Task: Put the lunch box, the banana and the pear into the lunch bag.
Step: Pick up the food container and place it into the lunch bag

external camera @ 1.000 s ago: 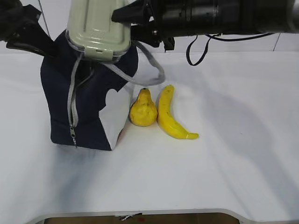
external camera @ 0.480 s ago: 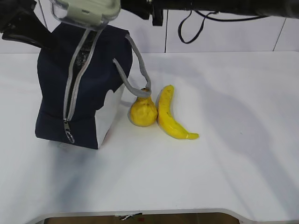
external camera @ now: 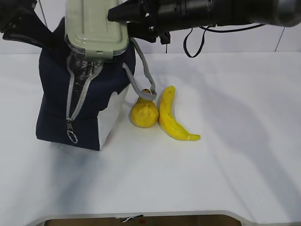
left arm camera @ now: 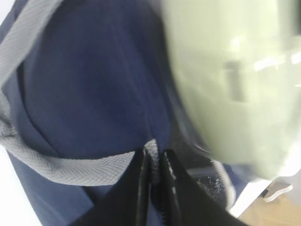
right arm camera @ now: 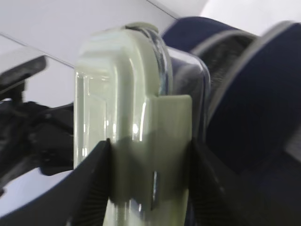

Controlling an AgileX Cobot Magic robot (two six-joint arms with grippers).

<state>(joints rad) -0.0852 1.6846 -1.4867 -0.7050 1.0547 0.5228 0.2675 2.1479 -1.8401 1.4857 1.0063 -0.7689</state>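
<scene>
The navy lunch bag (external camera: 87, 96) stands at the left, its zipper open and a grey handle hanging toward the pear. My left gripper (external camera: 49, 44) is at the bag's back top edge; in the left wrist view it (left arm camera: 153, 157) is shut on a grey strip of the lunch bag (left arm camera: 89, 84). My right gripper (external camera: 116, 14) is shut on the lunch box (external camera: 96, 28), green lid facing the camera, with its lower end at the bag's mouth. The right wrist view shows the jaws (right arm camera: 150, 155) clamping the lunch box (right arm camera: 127, 89) above the bag (right arm camera: 254, 117). The pear (external camera: 144, 111) and the banana (external camera: 170, 115) lie side by side on the table, right of the bag.
The white table (external camera: 225, 155) stretches to the front and right. A black cable (external camera: 192, 47) loops down from the right arm behind the fruit. The table's front edge (external camera: 141, 214) runs along the bottom.
The lunch box, lifted high half a second ago, has come back down onto the bag's mouth. The bag shifted left compared with one second ago. Pear and banana have not moved.
</scene>
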